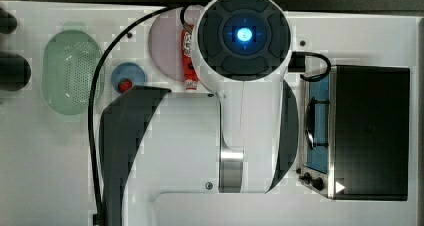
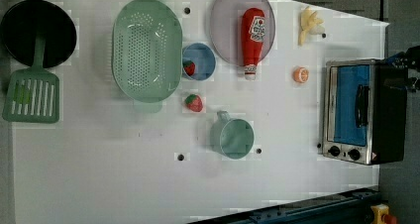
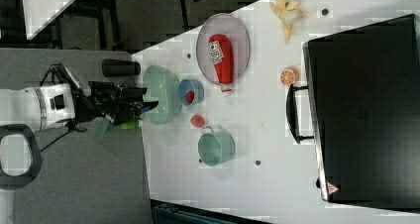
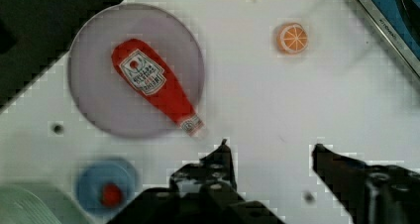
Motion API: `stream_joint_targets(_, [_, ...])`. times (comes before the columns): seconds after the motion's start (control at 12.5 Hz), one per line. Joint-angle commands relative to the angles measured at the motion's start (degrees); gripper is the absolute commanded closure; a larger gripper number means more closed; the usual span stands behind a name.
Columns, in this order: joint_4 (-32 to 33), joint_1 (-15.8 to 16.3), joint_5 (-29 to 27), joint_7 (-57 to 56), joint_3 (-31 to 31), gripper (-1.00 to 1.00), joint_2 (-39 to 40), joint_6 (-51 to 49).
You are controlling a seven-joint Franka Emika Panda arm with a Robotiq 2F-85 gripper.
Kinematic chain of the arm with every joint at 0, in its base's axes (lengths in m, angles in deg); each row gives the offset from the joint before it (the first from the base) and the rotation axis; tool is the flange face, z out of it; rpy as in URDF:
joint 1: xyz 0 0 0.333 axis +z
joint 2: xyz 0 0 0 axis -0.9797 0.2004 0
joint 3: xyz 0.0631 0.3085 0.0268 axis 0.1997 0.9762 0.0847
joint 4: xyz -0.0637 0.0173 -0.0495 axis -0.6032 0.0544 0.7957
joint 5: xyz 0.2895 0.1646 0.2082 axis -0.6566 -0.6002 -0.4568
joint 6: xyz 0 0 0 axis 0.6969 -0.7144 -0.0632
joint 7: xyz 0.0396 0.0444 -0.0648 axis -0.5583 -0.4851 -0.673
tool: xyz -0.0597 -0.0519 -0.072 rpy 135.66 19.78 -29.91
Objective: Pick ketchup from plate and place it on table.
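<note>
Ketchup, a slim red plastic squeeze bottle (image 4: pixel 153 85), lies flat on the round lilac-grey plate (image 4: pixel 94 110), cap overhanging the white surface (image 4: pixel 257 100); likely light and squashy, so I'd pinch mid-body with my open, empty claw (image 4: pixel 270 149).

floor (image 3: pixel 79 184): grey | second white tabletop (image 3: pixel 44 6): right view's top-left corner

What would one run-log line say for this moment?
gripper: open, empty, above table | ketchup: lying on plate, cap over rim | pick: not begun
</note>
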Motion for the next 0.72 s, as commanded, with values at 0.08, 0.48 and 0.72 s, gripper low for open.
stream_joint_targets(0.08, [2.41, -6.12, -1.54, 3.01, 2.89, -0.6, -10.98, -11.35])
stream_joint_targets(0.48, [2.95, -5.56, -1.55, 2.7, 4.64, -1.0, -7.86, -9.99])
stream_joint_targets(0.72, [2.93, -4.94, -1.54, 0.92, 6.39, -1.0, -3.01, -8.39])
